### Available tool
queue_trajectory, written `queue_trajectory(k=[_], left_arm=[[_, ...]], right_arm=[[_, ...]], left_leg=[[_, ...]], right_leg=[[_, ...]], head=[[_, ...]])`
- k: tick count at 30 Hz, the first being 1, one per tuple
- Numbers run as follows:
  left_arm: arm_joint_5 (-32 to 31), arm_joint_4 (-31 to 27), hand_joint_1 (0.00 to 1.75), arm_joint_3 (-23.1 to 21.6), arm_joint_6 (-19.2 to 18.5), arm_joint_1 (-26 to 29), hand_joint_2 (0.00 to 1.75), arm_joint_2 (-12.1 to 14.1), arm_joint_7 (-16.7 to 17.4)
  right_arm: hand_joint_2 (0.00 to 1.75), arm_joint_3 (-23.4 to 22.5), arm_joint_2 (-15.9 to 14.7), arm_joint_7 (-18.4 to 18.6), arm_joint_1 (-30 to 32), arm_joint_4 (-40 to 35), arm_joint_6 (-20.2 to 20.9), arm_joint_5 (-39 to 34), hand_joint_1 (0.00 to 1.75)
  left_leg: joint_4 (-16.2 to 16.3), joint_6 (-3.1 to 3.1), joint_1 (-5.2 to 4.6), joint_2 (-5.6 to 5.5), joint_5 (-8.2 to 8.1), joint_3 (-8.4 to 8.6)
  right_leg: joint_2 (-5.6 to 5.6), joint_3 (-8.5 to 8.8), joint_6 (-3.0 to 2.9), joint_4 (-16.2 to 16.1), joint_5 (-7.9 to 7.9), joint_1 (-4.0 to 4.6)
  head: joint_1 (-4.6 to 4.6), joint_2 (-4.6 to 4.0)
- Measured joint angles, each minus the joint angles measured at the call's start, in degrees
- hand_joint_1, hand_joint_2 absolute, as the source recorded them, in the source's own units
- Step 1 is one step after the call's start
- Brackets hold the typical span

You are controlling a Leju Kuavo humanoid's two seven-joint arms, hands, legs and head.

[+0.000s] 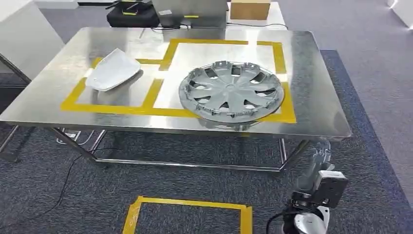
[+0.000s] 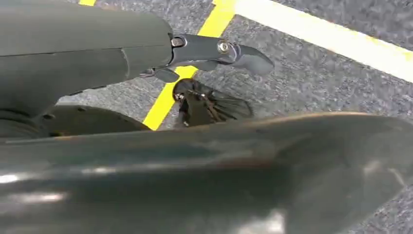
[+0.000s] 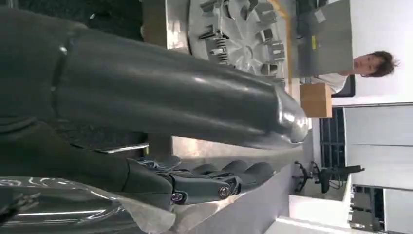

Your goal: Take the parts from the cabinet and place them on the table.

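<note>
Hubcap (image 1: 231, 90) and cover (image 1: 113, 69) are set on the table (image 1: 311, 105); both hands (image 3: 204, 183) (image 2: 214, 51) are carried slack and empty; a return to the cabinet is called for, if parts remain.

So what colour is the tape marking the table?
Yellow tape, seen best in the head view.
</note>
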Motion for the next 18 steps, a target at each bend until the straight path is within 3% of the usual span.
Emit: queue_trajectory(k=[1,3,4,5,6,7,8,9,10,11,12,13,14,15,16,18], left_arm=[[0.0,0.0,0.00,0.0,0.0,0.0,0.00,0.0,0.0],[0.1,0.0,0.00,0.0,0.0,0.1,0.00,-0.1,0.0],[0.5,0.0,0.00,0.1,0.0,0.2,0.00,-0.1,0.0],[1.0,0.0,0.00,0.3,0.1,0.1,0.00,-0.1,-0.2],[1.6,0.0,0.00,0.7,0.1,0.0,0.00,-0.1,-0.3],[2.1,0.0,0.00,1.1,0.0,0.1,0.00,-0.1,-0.4],[2.6,0.0,0.00,1.3,0.0,0.2,0.00,-0.2,-0.5],[2.9,0.0,0.00,1.6,0.0,0.2,0.00,-0.3,-0.6],[3.2,0.0,0.00,1.9,0.1,0.3,0.00,-0.4,-0.8],[3.4,0.0,0.00,2.3,0.2,0.3,0.00,-0.4,-1.0],[3.4,0.0,0.00,2.5,0.4,0.4,0.00,-0.5,-1.0],[3.5,0.0,0.00,2.5,0.7,0.4,0.00,-0.5,-1.2],[3.8,0.0,0.00,2.6,1.1,0.4,0.00,-0.6,-1.4],[4.0,0.0,0.00,2.8,1.2,0.4,0.00,-0.6,-1.7],[4.0,0.0,0.00,2.8,1.3,0.4,0.00,-0.6,-1.9],[4.0,0.0,0.00,3.0,1.7,0.4,0.00,-0.7,-1.9]], right_arm=[[0.00,-0.2,0.1,0.0,0.1,0.0,0.1,0.0,0.00],[0.00,-0.5,0.4,0.5,0.2,0.2,0.6,0.1,0.00],[0.00,-0.5,0.4,2.0,0.3,0.4,1.7,0.2,0.00],[0.00,-0.7,0.4,3.9,0.4,1.0,3.3,0.8,0.00],[0.00,-1.0,0.4,4.9,0.6,2.2,4.2,2.0,0.00],[0.00,-1.4,0.4,5.1,0.9,4.0,4.2,2.9,0.00],[0.00,-2.1,0.4,5.5,1.1,6.5,4.3,2.8,0.00],[0.00,-3.5,0.4,5.6,1.3,9.7,4.4,1.8,0.00],[0.00,-5.4,0.4,4.8,1.5,13.2,4.9,0.7,0.00],[0.00,-7.9,0.4,3.6,1.4,17.1,6.4,-0.8,0.00],[0.00,-11.4,0.4,2.0,1.0,21.5,7.9,-2.2,0.00],[0.00,-14.9,0.5,0.9,0.2,25.5,8.4,-1.4,0.00],[0.00,-18.0,0.5,0.1,-0.5,29.5,8.4,0.5,0.00],[0.00,-20.6,0.5,-0.4,-1.2,33.2,8.2,2.8,0.00],[0.00,-22.2,0.5,-0.3,-1.6,35.8,7.6,4.6,0.00],[0.00,-24.7,0.3,1.0,-3.1,41.6,4.7,6.8,0.00]], left_leg=[[0.4,-0.41,-0.14,0.03,1.32,-0.57],[0.2,-0.28,-0.49,-0.05,1.83,-1.03],[-0.5,-0.04,-0.27,-0.04,2.84,-1.45],[-0.9,0.05,0.15,0.41,3.79,-1.75],[-0.9,0.54,0.20,0.42,4.42,-2.62],[-0.9,0.69,0.20,0.45,5.05,-3.35],[-0.9,0.69,0.18,0.48,5.64,-4.11],[-0.8,0.67,0.18,0.49,6.26,-4.97],[-0.7,0.64,0.18,0.48,6.91,-5.74],[-0.6,0.58,0.18,0.49,7.51,-6.66],[-0.4,0.44,0.18,0.48,8.01,-7.51],[-0.1,0.24,0.24,0.45,8.36,-8.28],[0.4,0.01,0.28,0.44,8.62,-8.73],[0.9,-0.23,-0.06,0.45,8.71,-9.33],[1.3,-0.44,-0.07,0.55,8.86,-9.67],[1.6,-0.87,-0.03,0.72,9.41,-9.80]], right_leg=[[-0.12,0.10,0.35,-0.3,0.54,-0.28],[-0.20,0.08,1.01,-0.9,1.76,-0.59],[-0.18,0.06,1.50,-1.4,2.47,-0.38],[0.09,-0.30,1.68,-0.9,1.28,-0.49],[0.09,-1.43,1.93,1.0,-2.30,-0.45],[0.07,-2.14,2.25,4.7,-6.23,-0.57],[0.07,-2.88,2.44,9.0,-9.19,-0.65],[0.05,-3.51,2.69,13.0,-10.93,-0.69],[0.05,-3.51,2.84,15.7,-10.75,-0.77],[0.03,-2.44,2.96,15.8,-9.07,-0.92],[0.01,-0.16,3.01,13.8,-6.87,-1.00],[0.00,3.30,2.98,9.4,-5.26,-1.06],[-0.10,7.23,3.04,4.0,-5.15,-1.19],[-0.11,10.68,3.16,-0.9,-7.08,-1.17],[0.16,12.01,2.89,-2.9,-7.67,-0.95],[0.17,11.46,2.28,-3.1,-7.74,-0.86]], head=[[0.04,0.00],[-0.09,-0.02],[-0.15,0.00],[-0.13,0.00],[0.09,0.00],[0.26,0.00],[0.20,0.00],[0.21,0.00],[0.37,-0.02],[0.39,0.00],[0.35,0.00],[0.37,0.00],[0.39,0.00],[0.44,0.00],[0.62,0.00],[0.59,0.00]])
